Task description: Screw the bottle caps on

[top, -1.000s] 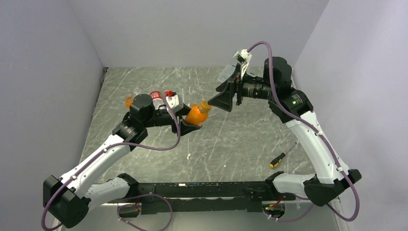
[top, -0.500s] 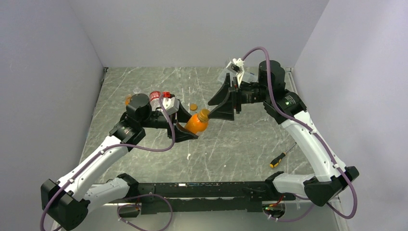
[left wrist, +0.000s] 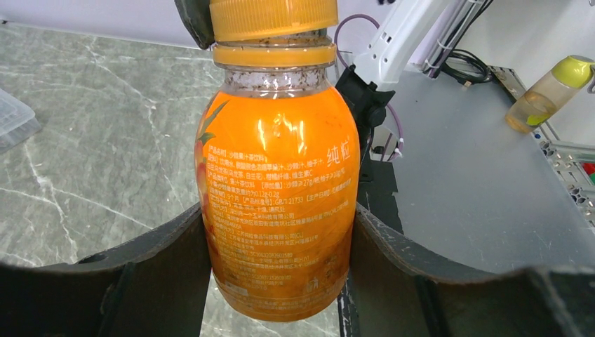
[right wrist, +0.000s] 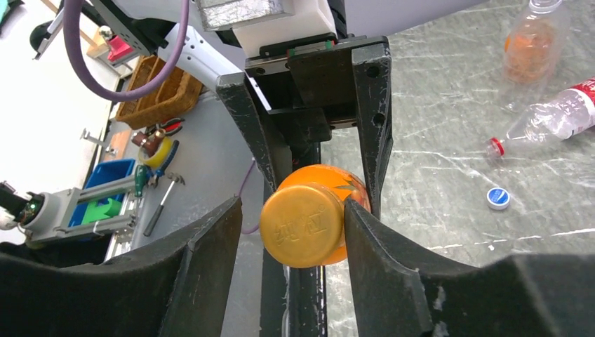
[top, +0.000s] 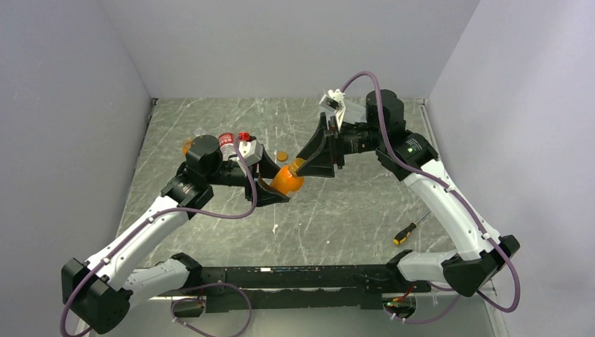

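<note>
My left gripper (top: 276, 185) (left wrist: 279, 228) is shut on the body of an orange bottle (top: 286, 181) (left wrist: 277, 189) and holds it tilted above the table. An orange cap (left wrist: 273, 15) (right wrist: 303, 225) sits on its neck. My right gripper (top: 303, 163) (right wrist: 291, 210) straddles this cap. One finger touches the cap's side, and a gap shows between the cap and the other finger, so the jaws stand open. A loose orange cap (top: 282, 156) and a blue cap (right wrist: 498, 198) lie on the table.
A clear red-label bottle (top: 226, 139) (right wrist: 554, 116), a red cap (top: 244, 135) and a second orange bottle (top: 188, 146) (right wrist: 530, 45) lie at the back left. A screwdriver (top: 412, 227) lies front right. A clear box (left wrist: 14, 119) sits at the back.
My right gripper has moved left and down over the cap, its jaws narrowing around it. My left gripper has moved the bottle slightly.
</note>
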`<move>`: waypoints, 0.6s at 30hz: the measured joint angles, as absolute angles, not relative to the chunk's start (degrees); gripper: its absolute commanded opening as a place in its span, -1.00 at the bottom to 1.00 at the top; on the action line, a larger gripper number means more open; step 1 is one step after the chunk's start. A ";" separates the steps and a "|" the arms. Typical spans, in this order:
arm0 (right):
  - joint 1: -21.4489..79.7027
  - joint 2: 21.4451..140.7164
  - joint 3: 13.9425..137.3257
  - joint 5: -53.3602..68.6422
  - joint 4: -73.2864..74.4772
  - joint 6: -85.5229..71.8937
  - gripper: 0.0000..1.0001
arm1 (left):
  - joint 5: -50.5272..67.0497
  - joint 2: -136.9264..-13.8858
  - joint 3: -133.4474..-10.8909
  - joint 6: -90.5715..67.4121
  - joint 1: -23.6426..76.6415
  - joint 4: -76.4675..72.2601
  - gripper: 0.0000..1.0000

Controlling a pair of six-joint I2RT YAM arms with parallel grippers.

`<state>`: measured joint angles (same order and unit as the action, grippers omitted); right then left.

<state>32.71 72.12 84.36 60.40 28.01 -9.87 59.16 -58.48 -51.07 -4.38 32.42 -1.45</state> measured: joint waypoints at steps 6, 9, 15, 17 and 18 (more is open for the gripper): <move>32.71 72.10 84.36 59.90 27.99 -9.78 -0.14 | 59.22 -58.50 -51.51 -4.45 32.42 -1.45 -1.00; 32.86 72.10 84.36 59.22 28.03 -9.56 -0.38 | 59.20 -58.50 -51.51 -5.08 32.42 -1.43 -1.00; 33.45 71.35 83.81 57.36 27.79 -9.50 -0.63 | 59.20 -58.61 -51.51 -5.91 32.32 -1.65 -1.00; 33.89 70.96 83.64 56.16 27.42 -9.56 -0.67 | 59.33 -58.72 -51.51 -6.79 32.27 -2.24 -1.00; 34.13 70.76 83.55 55.40 27.11 -9.58 -0.69 | 59.35 -58.72 -51.51 -7.33 32.14 -2.66 -1.00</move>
<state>34.13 70.76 83.55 55.40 27.11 -9.58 59.35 -58.72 -51.51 -7.33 32.14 -2.66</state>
